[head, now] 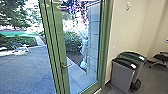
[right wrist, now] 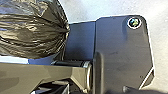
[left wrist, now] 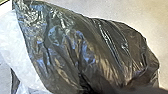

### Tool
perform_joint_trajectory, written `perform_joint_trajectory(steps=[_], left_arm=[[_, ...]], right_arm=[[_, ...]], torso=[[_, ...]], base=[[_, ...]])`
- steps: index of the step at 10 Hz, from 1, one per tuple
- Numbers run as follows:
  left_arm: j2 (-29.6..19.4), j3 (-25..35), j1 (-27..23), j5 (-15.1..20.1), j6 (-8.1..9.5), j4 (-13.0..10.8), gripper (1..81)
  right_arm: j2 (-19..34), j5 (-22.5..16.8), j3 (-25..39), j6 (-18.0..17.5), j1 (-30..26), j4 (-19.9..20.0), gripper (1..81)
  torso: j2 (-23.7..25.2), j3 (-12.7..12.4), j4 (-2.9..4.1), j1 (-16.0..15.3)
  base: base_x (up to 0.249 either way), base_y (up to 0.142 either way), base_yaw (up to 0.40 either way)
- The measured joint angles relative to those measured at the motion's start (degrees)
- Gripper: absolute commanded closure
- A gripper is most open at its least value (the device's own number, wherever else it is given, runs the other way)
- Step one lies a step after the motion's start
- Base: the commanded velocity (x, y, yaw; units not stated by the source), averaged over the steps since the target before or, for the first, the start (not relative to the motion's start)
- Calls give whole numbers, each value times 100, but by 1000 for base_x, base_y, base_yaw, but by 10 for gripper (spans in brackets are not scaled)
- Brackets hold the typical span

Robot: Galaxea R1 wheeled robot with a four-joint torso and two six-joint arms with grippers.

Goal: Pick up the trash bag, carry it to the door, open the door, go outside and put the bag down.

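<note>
Glossily, the creased, dark trash bag (left wrist: 87, 50) bulges; I cannot tell either tool's grip.

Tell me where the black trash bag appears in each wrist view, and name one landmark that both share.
Left wrist view: the trash bag spreads broadly across the middle, beside something whitish.
Right wrist view: its gathered end is beside the robot's dark plate.
Shared landmark: the pale floor past the bag.

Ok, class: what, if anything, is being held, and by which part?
That cannot be told: the black bag shows large in both wrist views, any grip on it hidden.
</note>
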State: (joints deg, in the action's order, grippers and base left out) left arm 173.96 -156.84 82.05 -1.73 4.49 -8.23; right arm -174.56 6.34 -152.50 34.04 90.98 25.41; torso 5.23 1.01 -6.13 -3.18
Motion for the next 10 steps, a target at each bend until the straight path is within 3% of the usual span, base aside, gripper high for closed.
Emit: perform_joint_trajectory(steps=[10], left_arm=[[29, 0, 0, 2, 0, 0, 811]], right_arm=[[-4, -6, -39, 2, 15, 0, 10]], torso=[[0, 0, 0, 2]], base=[[154, 0, 0]])
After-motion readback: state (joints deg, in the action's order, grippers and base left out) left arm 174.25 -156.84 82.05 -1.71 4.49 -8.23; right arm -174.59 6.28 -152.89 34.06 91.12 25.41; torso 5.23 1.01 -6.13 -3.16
